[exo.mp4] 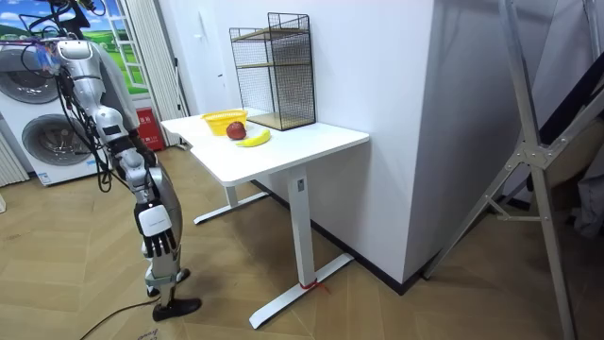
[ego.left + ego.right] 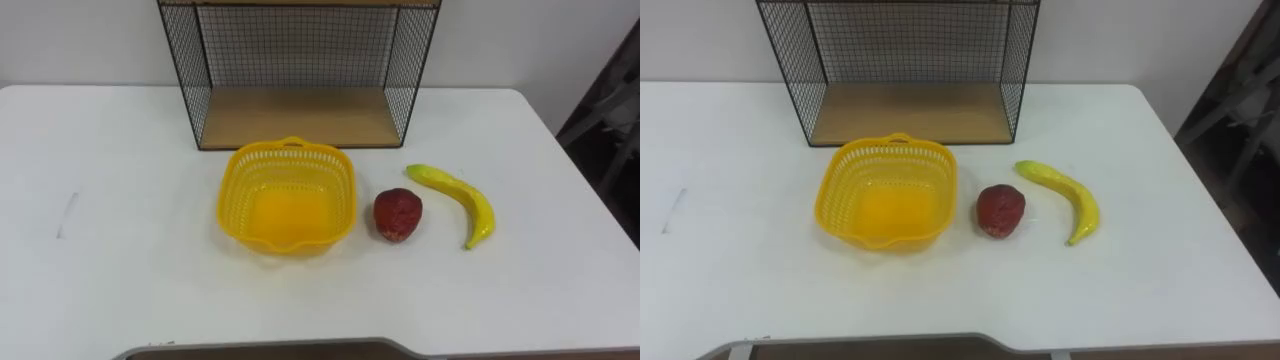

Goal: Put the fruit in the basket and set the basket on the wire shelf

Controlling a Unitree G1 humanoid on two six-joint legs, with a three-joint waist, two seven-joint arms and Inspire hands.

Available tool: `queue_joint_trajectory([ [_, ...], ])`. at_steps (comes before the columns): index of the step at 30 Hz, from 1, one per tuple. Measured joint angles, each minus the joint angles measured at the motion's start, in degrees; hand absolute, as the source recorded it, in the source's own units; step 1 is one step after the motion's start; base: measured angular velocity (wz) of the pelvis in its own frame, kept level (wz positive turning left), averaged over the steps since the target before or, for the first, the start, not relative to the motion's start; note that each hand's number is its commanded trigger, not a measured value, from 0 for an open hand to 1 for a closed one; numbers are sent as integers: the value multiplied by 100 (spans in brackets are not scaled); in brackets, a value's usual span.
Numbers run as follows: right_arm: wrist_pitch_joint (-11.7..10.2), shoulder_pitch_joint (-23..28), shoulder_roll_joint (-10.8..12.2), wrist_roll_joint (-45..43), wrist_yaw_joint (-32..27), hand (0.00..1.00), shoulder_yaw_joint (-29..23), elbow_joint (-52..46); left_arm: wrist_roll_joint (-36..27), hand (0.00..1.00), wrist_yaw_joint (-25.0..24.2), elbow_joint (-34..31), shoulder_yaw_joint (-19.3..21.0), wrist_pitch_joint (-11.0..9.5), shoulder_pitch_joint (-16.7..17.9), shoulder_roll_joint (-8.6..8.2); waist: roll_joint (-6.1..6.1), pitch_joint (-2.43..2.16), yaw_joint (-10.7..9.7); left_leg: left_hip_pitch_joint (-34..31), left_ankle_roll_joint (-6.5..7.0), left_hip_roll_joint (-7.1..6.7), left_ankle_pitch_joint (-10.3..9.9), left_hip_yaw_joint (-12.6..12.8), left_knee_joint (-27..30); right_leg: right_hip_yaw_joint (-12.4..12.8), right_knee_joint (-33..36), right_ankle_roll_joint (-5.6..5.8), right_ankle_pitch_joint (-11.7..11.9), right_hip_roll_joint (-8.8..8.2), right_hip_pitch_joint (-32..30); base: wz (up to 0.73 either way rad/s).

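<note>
Room view has the robot standing upright at the end of the desk (image 1: pixel 311 142) on the room view's left. Its right robot hand (image 1: pixel 160 247) hangs low at its side, fingers slack and straight, holding nothing. All the task's things lie well above and ahead of that robot hand, on the desk top.

Farthest across from it, toward the robot's left, sits the yellow basket (image 2: pixel 290 148), upright with nothing in it. Just beside the basket's right wall, apart from it, rests the red fruit (image 2: pixel 398 214). Nearest the robot hand's side lies the banana (image 2: pixel 455 195), close to the red fruit but not touching. Beyond all three, farther ahead of the robot hand, stands the wire shelf (image 2: pixel 295 118).

The step in hand looks like the first pick, so none of the task is done. To do it well, the robot hand should probably rise over the desk edge and come down on the banana's middle. Closing there rather than near a tip should keep the banana from swinging. Carrying it high over the red fruit should avoid knocking that away. The basket looks light and may slide if bumped.
</note>
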Motion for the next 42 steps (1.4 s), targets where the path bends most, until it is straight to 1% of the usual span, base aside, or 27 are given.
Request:
queue_joint_trajectory([
  [2, 3, 8, -1, -2, -7, 0, -5, 0, 3, 0, -1, -4, 1, 3, 13, -1, 5, -2, -19, 1, -2, -7, 3, -37, 1, -18, 0, 0, 0, -2, 13, 5],
  [12, -1, 10, -3, -1, -63, 0, 1, 1, -5, 0, 0, -5, 1, 6, 7, -2, 11, -1, -2, 1, -4, -9, 9, -42, 1, -13, 0, 0, 0, -2, 7, 0],
  [15, -51, 2, -15, -1, -77, 0, -2, 5, -4, 0, 0, -6, 1, -5, 9, -2, 11, -1, -4, -1, -4, -9, 9, -42, 1, -11, 0, 0, 0, -1, 11, 0],
  [19, -130, 1, -16, 31, -114, 0, -5, 2, -3, 0, 0, -6, 2, -81, 8, -2, 15, -1, -3, 4, -4, -9, 9, -41, -1, 1, 1, 1, 0, 0, 6, 0],
  [22, -176, 1, -17, 316, -266, 0, -26, 2, -15, 0, 1, 13, 2, -143, -15, -4, 24, 1, -3, 1, -4, -9, 9, -49, 0, -3, 3, 1, -1, -1, 16, 0],
  [24, -197, 12, -17, 712, -410, 0, -188, 2, -31, 0, 1, 13, 20, -158, -37, -11, 45, 3, -15, 10, -3, -8, 8, -47, -6, 6, -1, 1, -1, 0, 18, 0],
  [25, -237, 49, -16, 1089, -527, 0, -284, 1, -18, 0, 2, 4, 50, -165, -53, -11, 53, 8, -19, 24, -3, -8, 8, -46, -9, 9, -3, 3, -2, 0, 5, 0],
  [27, -251, 136, -10, 1547, -697, 0, -481, -17, -3, 0, 14, 3, 249, -181, -62, -26, 57, 6, -20, 25, -4, -4, 8, -49, -8, 10, 4, 4, -3, 0, 14, 0],
  [29, -256, 145, -13, 2510, -924, 0, -983, -16, -4, 0, 115, 3, 373, -184, -5, -47, 67, 14, -45, 9, -4, -5, 9, -35, -8, 26, 4, 5, -3, 1, 22, -4],
  [30, -269, 144, -13, 2816, -980, 0, -1108, -16, -3, 0, 122, 2, 400, -188, 15, -47, 67, 14, -54, 12, -4, -7, 9, -33, -7, 28, 3, 5, -3, 1, 22, 0],
  [32, -357, 158, -9, 3911, -1116, 0, -1600, -134, -2, 0, 128, -8, 684, -263, 72, -76, 59, 14, -152, 26, -3, -11, 9, -34, -8, 17, 5, 8, -5, -3, 35, 0],
  [33, -374, 187, -8, 4180, -1154, 0, -1697, -224, -3, 0, 130, -10, 758, -282, 92, -85, 55, 14, -174, 33, -3, -11, 9, -27, -11, 29, 5, 10, -7, -3, 32, -3],
  [34, -440, 233, -6, 4730, -1239, 0, -1917, -373, -7, 0, 140, -11, 868, -295, 111, -93, 44, 15, -216, 35, -3, -10, 9, -21, -12, 34, 5, 13, -11, -4, 13, 0],
  [35, -492, 242, -7, 5305, -1368, 0, -2219, -491, -13, 0, 187, -8, 962, -308, 152, -95, 33, 16, -256, 34, -3, -11, 9, -20, -12, 32, -6, 14, -11, -3, 10, 0],
  [36, -517, 238, -11, 5616, -1448, 0, -2383, -535, -28, 0, 213, -8, 1026, -334, 175, -95, 23, 15, -281, 34, -3, -12, 9, -18, -11, 36, -13, 14, -11, -2, 10, 0],
  [37, -565, 233, -22, 6118, -1618, 0, -2699, -655, -32, 0, 260, -11, 1178, -400, 225, -94, 6, 12, -318, 32, -3, -13, 9, -5, -11, 64, -26, 16, -14, 2, 5, -8],
  [38, -616, 219, -53, 6457, -1776, 0, -2950, -771, -22, 0, 322, -12, 1312, -441, 242, -93, -2, 10, -337, 33, -3, -15, 9, 24, -13, 109, -51, 16, -14, 11, -1, -7],
  [39, -643, 223, -63, 6597, -1869, 0, -3062, -853, -19, 0, 359, -24, 1374, -463, 247, -94, -12, 7, -357, 33, -3, -20, 9, 25, -16, 127, -67, 16, -14, 17, 2, -8],
  [41, -737, 233, -146, 7195, -2206, 0, -3467, -1171, -7, 0, 475, -161, 1418, -510, 341, -75, -53, -1, -442, 31, -2, -25, 9, 34, -12, 146, -77, 17, -14, 17, 0, 0],
  [42, -745, 234, -173, 7350, -2306, 0, -3556, -1275, -9, 0, 492, -191, 1418, -510, 389, -66, -64, 0, -468, 29, -2, -25, 9, 33, -13, 145, -81, 20, -16, 14, 1, 0],
])
